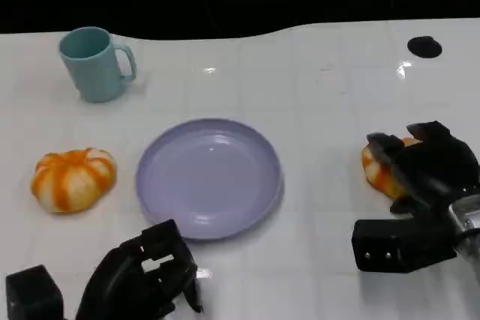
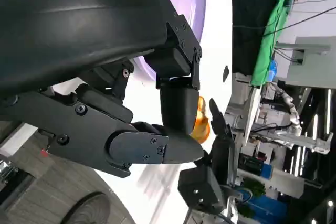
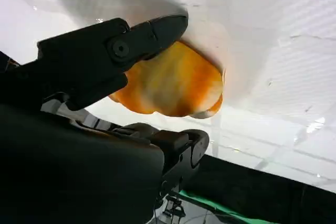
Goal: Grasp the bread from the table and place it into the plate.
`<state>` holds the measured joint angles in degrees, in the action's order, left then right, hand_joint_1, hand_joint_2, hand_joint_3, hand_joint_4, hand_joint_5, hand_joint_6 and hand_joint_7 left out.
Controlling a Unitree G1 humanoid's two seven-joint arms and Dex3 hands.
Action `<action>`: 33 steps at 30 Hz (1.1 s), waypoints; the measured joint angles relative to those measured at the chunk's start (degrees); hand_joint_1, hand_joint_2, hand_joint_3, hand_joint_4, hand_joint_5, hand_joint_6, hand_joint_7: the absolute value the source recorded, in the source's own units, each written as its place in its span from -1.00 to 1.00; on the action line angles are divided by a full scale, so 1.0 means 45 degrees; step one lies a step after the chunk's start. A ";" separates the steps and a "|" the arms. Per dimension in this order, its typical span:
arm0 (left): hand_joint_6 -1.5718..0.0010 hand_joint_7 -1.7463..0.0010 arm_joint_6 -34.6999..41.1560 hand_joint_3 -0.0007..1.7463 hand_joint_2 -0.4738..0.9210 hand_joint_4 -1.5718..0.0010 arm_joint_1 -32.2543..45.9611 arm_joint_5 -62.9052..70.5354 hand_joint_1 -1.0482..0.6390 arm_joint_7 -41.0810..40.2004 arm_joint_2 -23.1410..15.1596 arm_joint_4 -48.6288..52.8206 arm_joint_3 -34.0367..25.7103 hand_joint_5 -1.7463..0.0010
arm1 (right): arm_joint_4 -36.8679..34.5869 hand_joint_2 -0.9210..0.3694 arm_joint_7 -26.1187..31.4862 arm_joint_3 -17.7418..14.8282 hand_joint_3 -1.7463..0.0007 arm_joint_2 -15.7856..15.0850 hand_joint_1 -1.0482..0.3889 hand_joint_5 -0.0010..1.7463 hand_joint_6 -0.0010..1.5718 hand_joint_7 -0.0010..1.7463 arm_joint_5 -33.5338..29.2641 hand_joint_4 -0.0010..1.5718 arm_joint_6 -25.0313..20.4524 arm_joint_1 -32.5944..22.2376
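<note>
My right hand (image 1: 427, 166) sits at the right side of the white table (image 1: 322, 103), its black fingers spread open around an orange-and-white glazed bread roll (image 1: 379, 170) that rests on the table surface. In my right wrist view one finger (image 3: 142, 43) lies across the top of this roll (image 3: 173, 85) and another curls in below it, so the hand is still open around it, the roll touching the table. I do not grip it yet

My left hand (image 1: 146, 275) is low at the near left edge of the table, just in front of the plate, fingers curled inward with nothing between them. My left wrist view confirms the fingers (image 2: 157, 148) folded together, holding no object

The round lavender plastic plate (image 1: 208, 177) lies flat at the centre of the table, between my two hands, with nothing in it. The roll at my right hand is to its right, apart from the rim

A second orange-and-white bread roll (image 1: 73, 178) lies on the table to the left of the plate, near it but not touching. A light teal ceramic mug (image 1: 94, 63) stands upright at the far left, handle pointing toward the right. A small dark round mark (image 1: 424, 46) shows at the far right of the table top; what it is I cannot tell
</note>
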<state>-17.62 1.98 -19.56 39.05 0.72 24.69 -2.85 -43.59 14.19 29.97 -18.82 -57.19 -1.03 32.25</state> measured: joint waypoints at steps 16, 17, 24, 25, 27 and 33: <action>0.10 -0.71 0.0158 -0.54 0.86 0.02 0.0186 0.0006 -0.45 -0.0002 -0.0001 -0.0192 0.0008 -1.00 | -0.2630 -0.99 0.2134 0.0201 0.94 0.0326 0.14 0.91 0.63 -0.87 0.1170 0.09 0.1386 0.1007; 0.10 -0.71 0.0178 -0.54 0.86 0.01 0.0186 0.0006 -0.45 -0.0001 -0.0001 -0.0198 0.0009 -1.00 | -0.2760 -1.00 0.2325 0.0225 0.92 0.0316 0.14 0.96 0.63 -0.75 0.1187 0.09 0.1562 0.1063; 0.12 -0.72 0.0143 -0.51 0.86 0.02 0.0187 0.0017 -0.46 -0.0001 0.0000 -0.0202 0.0005 -1.00 | -0.3463 -0.98 0.3849 0.0516 0.77 0.0241 0.19 1.00 -0.15 0.85 0.1183 0.10 0.2620 0.1238; 0.12 -0.72 0.0144 -0.51 0.86 0.02 0.0186 0.0018 -0.46 -0.0001 0.0000 -0.0202 0.0005 -1.00 | -0.3523 -0.97 0.4004 0.0521 0.76 0.0241 0.19 1.00 -0.14 0.82 0.1184 0.10 0.2738 0.1238; 0.12 -0.71 0.0144 -0.51 0.85 0.02 0.0187 0.0032 -0.45 -0.0008 0.0001 -0.0202 0.0006 -1.00 | -0.3633 -0.97 0.4234 0.0534 0.77 0.0241 0.17 1.00 -0.07 0.62 0.1183 0.08 0.2860 0.1238; 0.12 -0.71 0.0147 -0.48 0.83 0.03 0.0194 0.0070 -0.45 -0.0120 0.0001 -0.0232 0.0024 -1.00 | -0.3658 -0.90 0.4933 0.0530 0.80 0.0237 0.18 1.00 -0.02 0.69 0.1189 0.14 0.3214 0.1252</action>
<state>-16.96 2.85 -19.24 38.51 0.73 23.64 -2.74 -60.06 36.39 32.36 -17.76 -51.84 13.43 37.88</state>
